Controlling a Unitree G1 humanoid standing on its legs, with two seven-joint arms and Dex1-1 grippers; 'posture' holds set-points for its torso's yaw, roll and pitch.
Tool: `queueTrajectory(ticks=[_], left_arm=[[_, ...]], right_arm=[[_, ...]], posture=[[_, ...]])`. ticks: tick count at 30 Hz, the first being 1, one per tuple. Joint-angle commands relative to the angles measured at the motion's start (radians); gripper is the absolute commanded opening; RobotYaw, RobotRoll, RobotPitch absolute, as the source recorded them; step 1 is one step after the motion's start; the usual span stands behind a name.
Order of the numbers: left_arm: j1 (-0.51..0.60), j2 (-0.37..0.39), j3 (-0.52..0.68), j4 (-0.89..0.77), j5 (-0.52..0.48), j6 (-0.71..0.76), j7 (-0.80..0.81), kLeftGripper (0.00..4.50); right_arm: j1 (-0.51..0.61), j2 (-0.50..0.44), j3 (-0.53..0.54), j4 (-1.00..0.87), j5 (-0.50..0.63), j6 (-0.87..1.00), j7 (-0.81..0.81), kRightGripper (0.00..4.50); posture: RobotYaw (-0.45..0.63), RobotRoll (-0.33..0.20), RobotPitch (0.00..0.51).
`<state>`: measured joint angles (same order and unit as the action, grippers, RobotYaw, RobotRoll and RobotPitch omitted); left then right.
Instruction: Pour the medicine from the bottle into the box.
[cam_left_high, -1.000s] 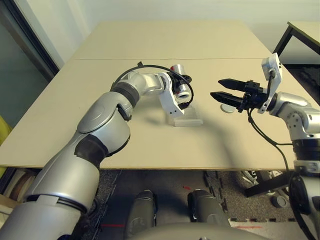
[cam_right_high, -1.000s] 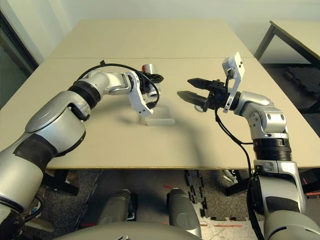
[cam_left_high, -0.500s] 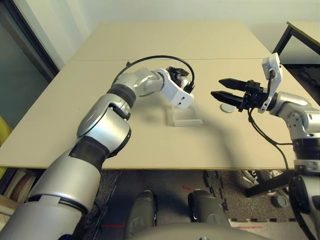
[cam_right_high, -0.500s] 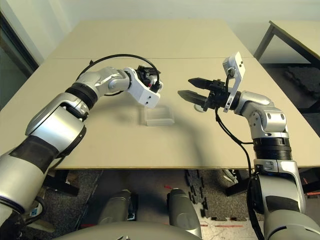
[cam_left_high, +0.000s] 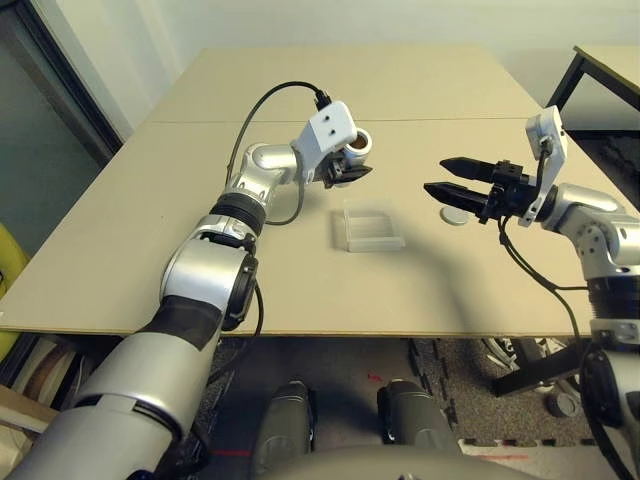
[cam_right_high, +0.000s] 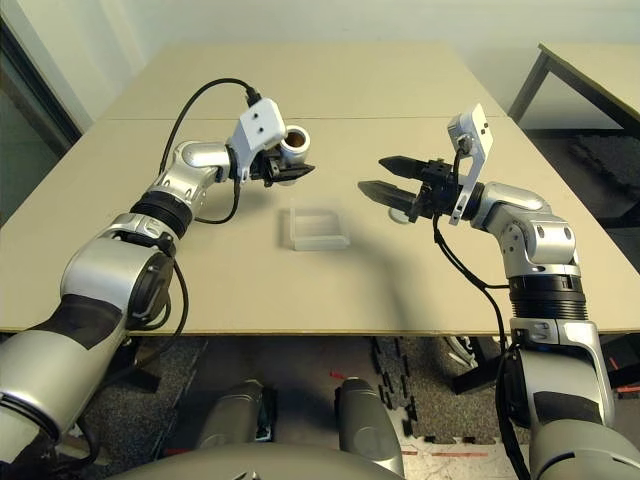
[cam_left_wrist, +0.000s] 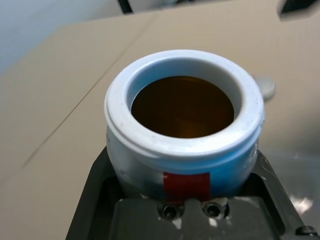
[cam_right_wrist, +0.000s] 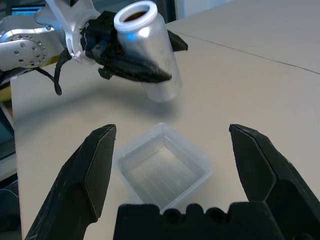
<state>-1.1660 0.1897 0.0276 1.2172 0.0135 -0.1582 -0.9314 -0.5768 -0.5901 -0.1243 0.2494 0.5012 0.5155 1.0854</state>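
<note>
My left gripper (cam_left_high: 348, 170) pinches the bottle (cam_left_high: 355, 146) mouth-up, raised just beyond the box (cam_left_high: 372, 229); right gripper (cam_left_high: 445, 180) spread; pour looks finished; next, set it down away from the box.

Both arms raised over the tabletop, one gripper clamped, the other spread.
The left arm reaches forward, its left gripper (cam_left_high: 345, 168) closed around the bottle (cam_left_high: 357, 146), held roughly upright with its mouth up. The right gripper (cam_left_high: 443, 189) points level toward the left, jaws wide apart and holding nothing.
</note>
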Motion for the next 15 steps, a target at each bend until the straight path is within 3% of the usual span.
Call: queueTrajectory(ticks=[1, 9, 15], left_arm=[[0.024, 0.008, 0.055, -0.040, -0.071, 0.082, 0.011, 2.58], [0.093, 0.047, 0.050, -0.097, -0.074, 0.106, 0.053, 2.58], [0.083, 0.083, -0.056, -0.081, 0.057, -0.031, 0.172, 2.58]], right_arm=[[-0.020, -0.014, 0.005, 0.019, -0.008, -0.005, 0.008, 4.50], [-0.033, -0.013, 0.012, 0.036, -0.018, -0.009, 0.022, 4.50], [-0.040, -0.009, 0.015, 0.043, -0.022, -0.012, 0.027, 4.50]], posture=[[-0.09, 0.000, 0.000], [-0.07, 0.000, 0.000], [-0.07, 0.000, 0.000]])
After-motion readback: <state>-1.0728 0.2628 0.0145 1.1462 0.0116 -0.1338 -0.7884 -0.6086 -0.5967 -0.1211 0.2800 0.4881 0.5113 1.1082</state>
